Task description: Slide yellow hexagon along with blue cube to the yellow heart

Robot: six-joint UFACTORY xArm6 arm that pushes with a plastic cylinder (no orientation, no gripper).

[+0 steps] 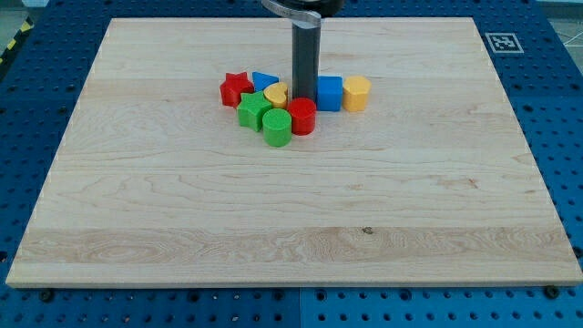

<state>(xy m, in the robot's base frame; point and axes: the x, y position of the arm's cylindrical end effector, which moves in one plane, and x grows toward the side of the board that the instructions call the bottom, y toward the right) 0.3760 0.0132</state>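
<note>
The yellow hexagon (356, 93) stands at the right end of a cluster of blocks, touching the right side of the blue cube (329, 93). The yellow heart (276, 94) lies to the left of the rod, among other blocks. My tip (304, 99) is down on the board between the yellow heart and the blue cube, right against the cube's left side. It sits just behind the red cylinder (301, 117), which hides its very end.
A red star (236, 88) and a blue triangle (264, 81) sit at the cluster's left. A green block (253, 109) and a green cylinder (278, 127) are in front of the heart. All rest on the wooden board (291, 237).
</note>
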